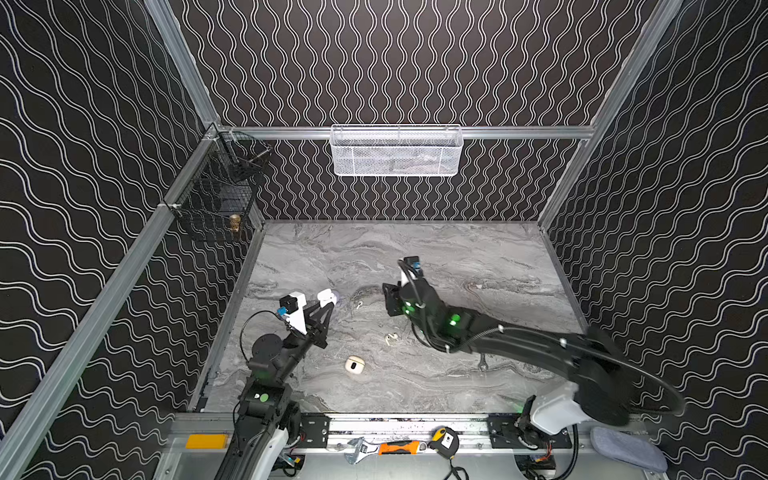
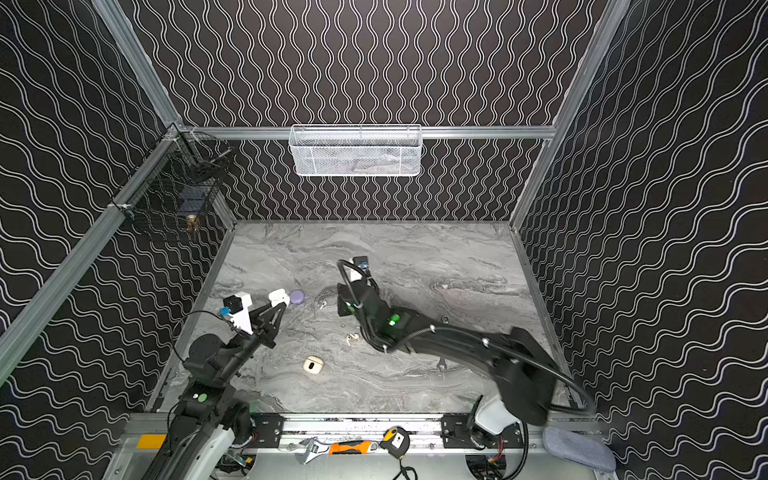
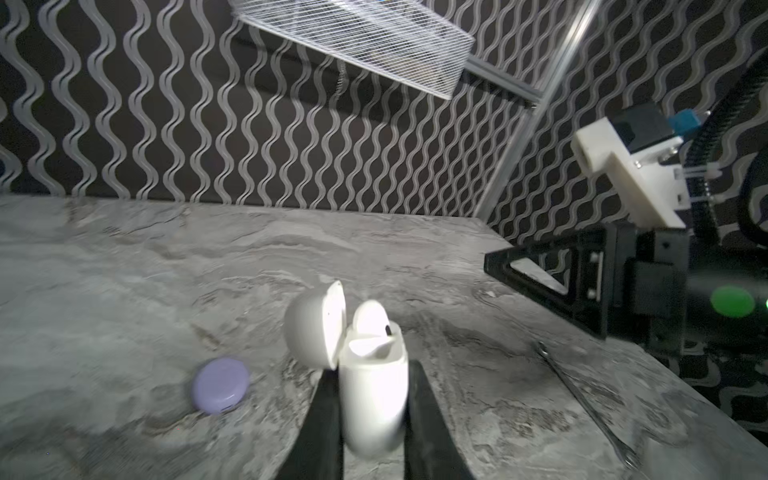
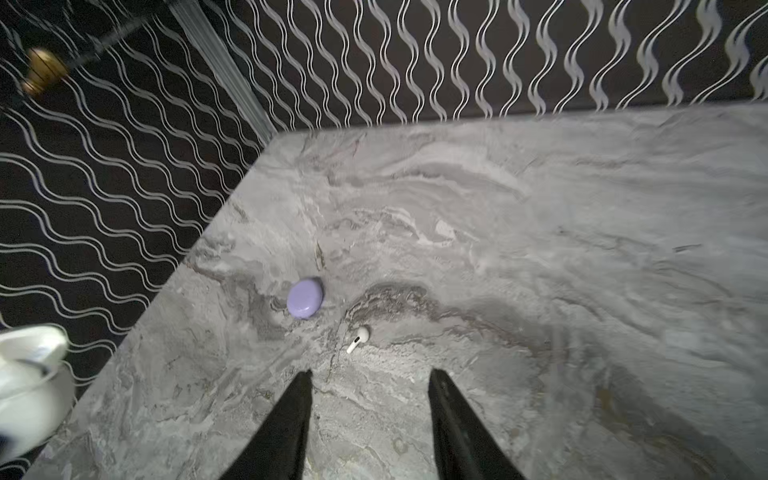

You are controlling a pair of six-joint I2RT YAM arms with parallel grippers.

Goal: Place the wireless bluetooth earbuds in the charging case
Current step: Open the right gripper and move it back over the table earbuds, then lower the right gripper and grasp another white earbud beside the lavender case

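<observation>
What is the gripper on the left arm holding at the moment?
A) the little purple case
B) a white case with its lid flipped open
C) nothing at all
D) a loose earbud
B: in the left wrist view the left gripper is shut on the white charging case, whose lid is swung open, while the purple case lies apart on the table.

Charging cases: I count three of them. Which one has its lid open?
The white case, clamped in the left pincer, its lid flipped up. The lavender case and the cream case lie on the table with no lid raised.
</observation>
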